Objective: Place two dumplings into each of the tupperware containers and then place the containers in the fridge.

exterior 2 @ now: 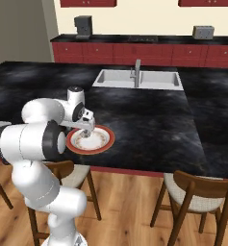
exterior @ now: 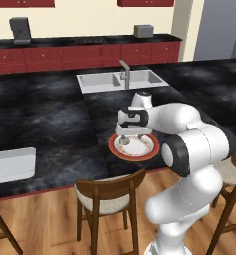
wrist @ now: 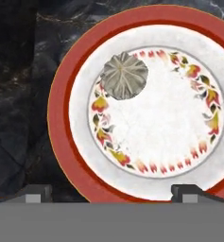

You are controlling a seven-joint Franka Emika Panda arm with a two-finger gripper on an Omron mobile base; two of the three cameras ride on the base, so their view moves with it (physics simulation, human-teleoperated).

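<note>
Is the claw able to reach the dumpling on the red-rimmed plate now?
Probably yes: the open claw hangs right above the plate, and nothing covers the dumpling.

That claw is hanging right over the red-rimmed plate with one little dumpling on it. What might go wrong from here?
1. The dumpling sits off to one side of the open claw, not between its tips, so closing from here would likely miss it or nudge it across the plate.
2. It is small and rounded, so it may slip out of the grip.
3. The plate lies near the counter edge; a hard push down could shift it toward the chair.
</note>
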